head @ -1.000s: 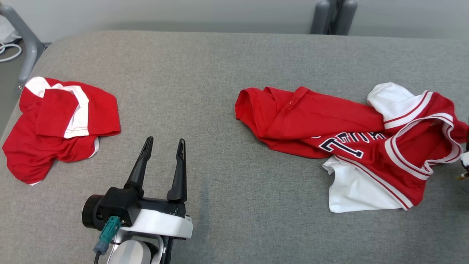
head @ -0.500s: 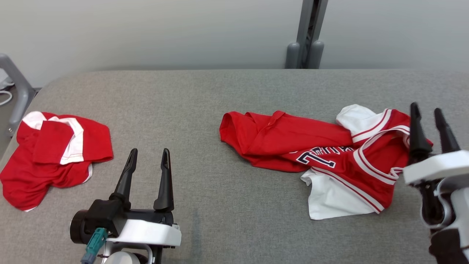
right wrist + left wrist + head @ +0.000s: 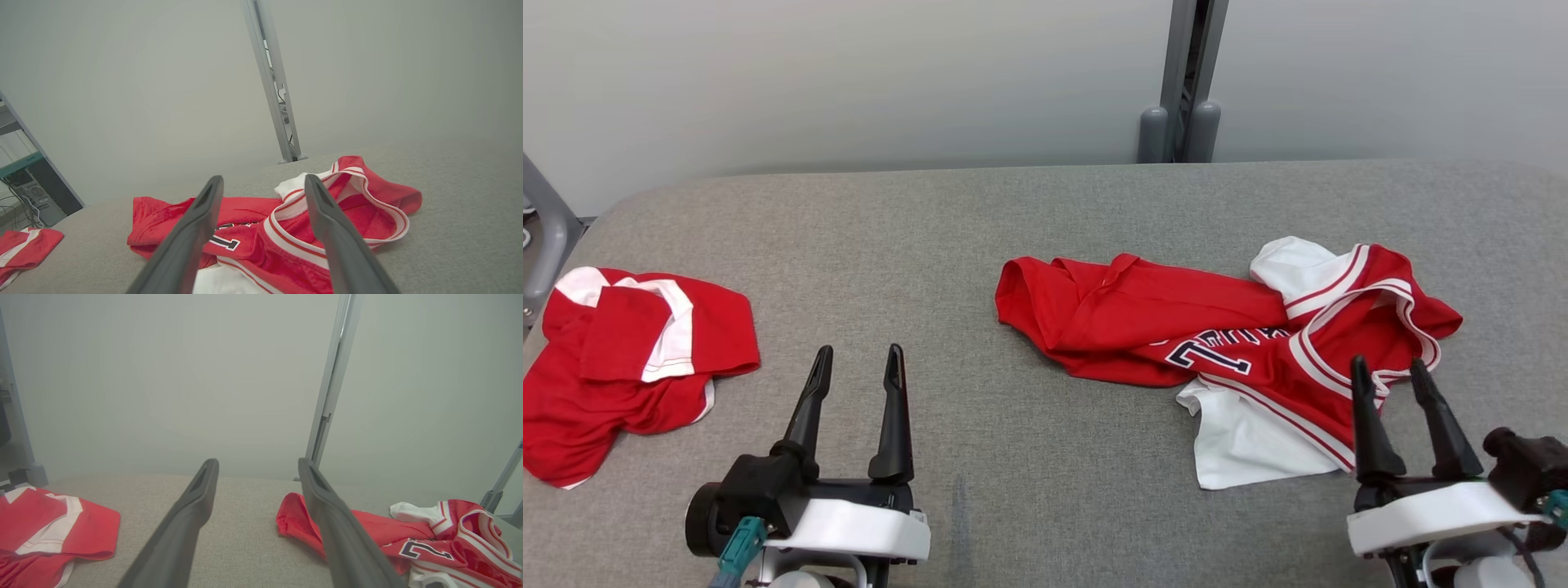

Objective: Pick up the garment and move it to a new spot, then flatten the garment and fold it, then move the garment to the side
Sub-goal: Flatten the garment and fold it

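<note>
A crumpled red and white jersey, the garment [image 3: 1225, 335] [image 3: 408, 539] [image 3: 286, 228], lies on the right half of the grey table [image 3: 980, 229]. Dark letters show on its front. My right gripper [image 3: 1390, 371] [image 3: 264, 181] stands open at the lower right, its fingertips well above the table near the jersey's near right edge with nothing between them. Near the lower left, my left gripper [image 3: 860, 359] [image 3: 258, 465] stands open above bare table, well left of the jersey.
A second red and white garment [image 3: 629, 359] [image 3: 45, 526] [image 3: 20, 249] lies bunched at the table's left edge. A grey post [image 3: 1186, 73] rises behind the table's far edge against a pale wall. A grey frame [image 3: 543, 229] stands at the far left.
The head camera has tilted up, shifting the whole picture. My right gripper has come into view and moved to the lower right by the jersey. The garments have not moved.
</note>
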Available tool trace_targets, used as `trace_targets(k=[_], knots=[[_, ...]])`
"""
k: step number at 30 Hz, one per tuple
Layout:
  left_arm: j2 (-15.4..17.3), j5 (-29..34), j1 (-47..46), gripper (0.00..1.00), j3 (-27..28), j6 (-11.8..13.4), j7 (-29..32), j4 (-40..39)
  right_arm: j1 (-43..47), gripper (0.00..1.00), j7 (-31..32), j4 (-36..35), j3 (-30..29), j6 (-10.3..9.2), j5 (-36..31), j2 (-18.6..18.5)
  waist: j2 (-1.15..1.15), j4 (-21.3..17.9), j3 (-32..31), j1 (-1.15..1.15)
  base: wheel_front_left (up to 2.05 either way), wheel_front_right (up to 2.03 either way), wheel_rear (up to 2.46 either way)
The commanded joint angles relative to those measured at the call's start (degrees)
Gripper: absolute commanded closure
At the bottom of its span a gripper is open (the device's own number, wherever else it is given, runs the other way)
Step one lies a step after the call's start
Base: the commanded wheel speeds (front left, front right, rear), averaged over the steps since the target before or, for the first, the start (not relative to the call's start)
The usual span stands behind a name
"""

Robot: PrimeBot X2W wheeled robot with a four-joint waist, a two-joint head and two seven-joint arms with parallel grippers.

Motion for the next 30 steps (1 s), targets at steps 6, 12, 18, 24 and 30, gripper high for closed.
trace_targets(k=[6, 12, 18, 24, 30], knots=[[0.2, 0.0, 0.2, 0.00, -0.1, -0.1, -0.2, 0.7, -0.2, 0.00, -0.4, 0.1, 0.8, -0.02, -1.7, 0.6, 0.00, -0.5, 0.1, 0.00, 0.00, 0.00, 0.00], [0.2, 0.0, 0.1, 0.00, -0.6, -0.3, -0.2, 1.0, -1.2, 0.00, -0.4, 1.0, 1.8, -0.02, -2.1, 0.8, 0.00, -0.2, 0.0, 0.00, 0.00, 0.00, 0.00], [0.2, 0.1, -0.3, 0.00, -1.6, -0.7, -0.2, 1.4, -5.2, 0.00, 3.2, 3.2, 6.8, -0.02, -2.2, 0.6, 0.00, 1.3, 0.7, 0.00, 0.00, 0.00, 0.00], [0.2, -0.8, -1.8, 0.00, -3.0, -0.5, -0.2, 1.9, -14.2, 0.00, 12.0, 9.0, 10.4, -0.02, 6.0, 0.5, 0.00, 4.6, 3.2, 0.00, 0.00, 0.00, 0.00], [0.2, -2.6, -4.4, 0.00, -5.7, 0.0, -0.2, 1.6, -25.0, 0.00, 18.1, 18.5, 9.8, -0.02, 10.5, -2.4, 0.00, 10.3, 7.3, 0.00, 0.00, 0.00, 0.00]])
